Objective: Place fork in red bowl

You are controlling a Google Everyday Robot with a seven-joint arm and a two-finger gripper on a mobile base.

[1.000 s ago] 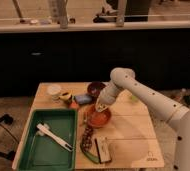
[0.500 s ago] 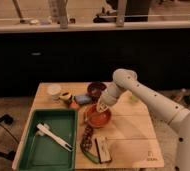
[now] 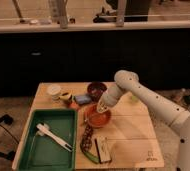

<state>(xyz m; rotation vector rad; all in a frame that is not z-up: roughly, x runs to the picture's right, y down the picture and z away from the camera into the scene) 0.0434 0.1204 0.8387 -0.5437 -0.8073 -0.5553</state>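
While claw (image 3: 102, 108) hangs just over round shallow orange-red bowl (image 3: 97, 118) on wooden counter (image 3: 133, 134), thin fork-like streak (image 3: 92, 117) lies across bowl; release likely near. Claw's spread: cannot tell.

jaws (image 3: 102, 108) shifted slightly right, still over red bowl (image 3: 97, 118) rim

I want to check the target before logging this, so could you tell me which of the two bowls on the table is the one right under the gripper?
The orange-red bowl near the table's middle: the gripper hangs just over its rim. The smaller dark maroon bowl sits farther back, clear of it.
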